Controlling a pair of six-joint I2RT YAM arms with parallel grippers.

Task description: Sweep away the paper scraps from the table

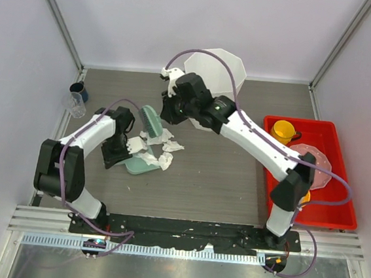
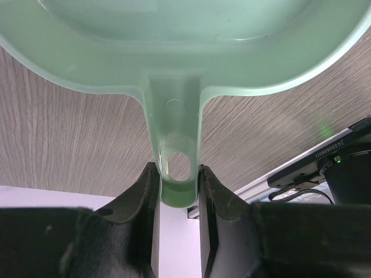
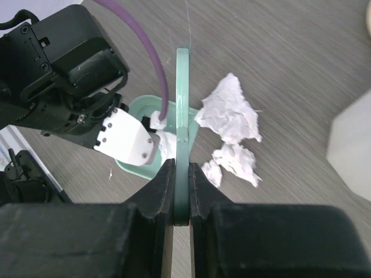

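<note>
Left gripper clamps the handle of the pale green plastic dustpan; right gripper pinches the flat green plastic brush. Crumpled white paper scraps lie centre-left on the dark wood-grain table, at the dustpan's mouth. Risk: a hard stroke may flick light scraps past the dustpan's rim or nudge the dustpan.

Two robot arms, one dustpan, one brush, one bin, one tray, one plate, three cups and about four paper scraps share one table.
</note>
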